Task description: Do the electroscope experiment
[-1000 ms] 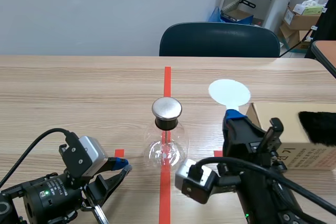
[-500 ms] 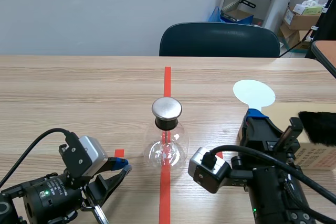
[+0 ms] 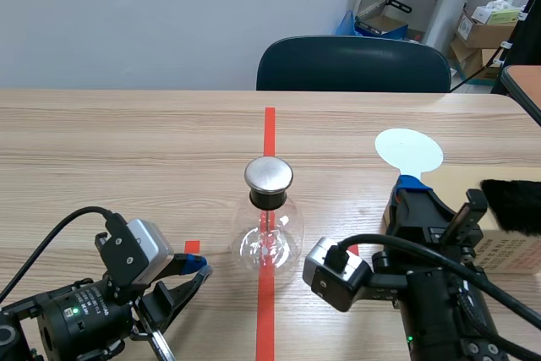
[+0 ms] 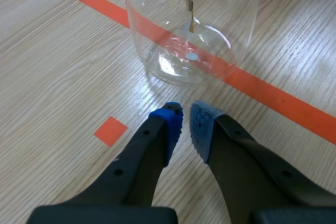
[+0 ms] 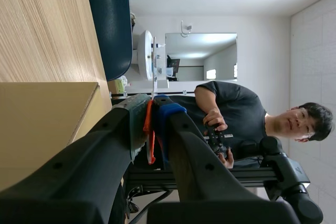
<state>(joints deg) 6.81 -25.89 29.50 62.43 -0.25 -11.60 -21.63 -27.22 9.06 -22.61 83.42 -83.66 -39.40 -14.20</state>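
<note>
On the right side of the table, our right gripper (image 3: 412,185) points level with its fingers clamped on the thin handle (image 5: 150,132) of the white disc (image 3: 409,150). A second ago we held that disc closer to the middle, not far from the electroscope (image 3: 269,230). It then swung right, toward the left end of the cardboard box (image 3: 507,247) that carries the black fur (image 3: 511,205). Over the last half second it has stayed put.

We read this as drawing the disc back from the electroscope and holding it still, and the charging of the electroscope is not yet done.

The electroscope sits mid-table on the red tape line, upright, with its metal cap (image 3: 269,174) untouched. Our left gripper (image 3: 190,275) lies low at the near left, just short of the glass. Its fingers are drawn almost together with only a slim gap, and they hold nothing.
</note>
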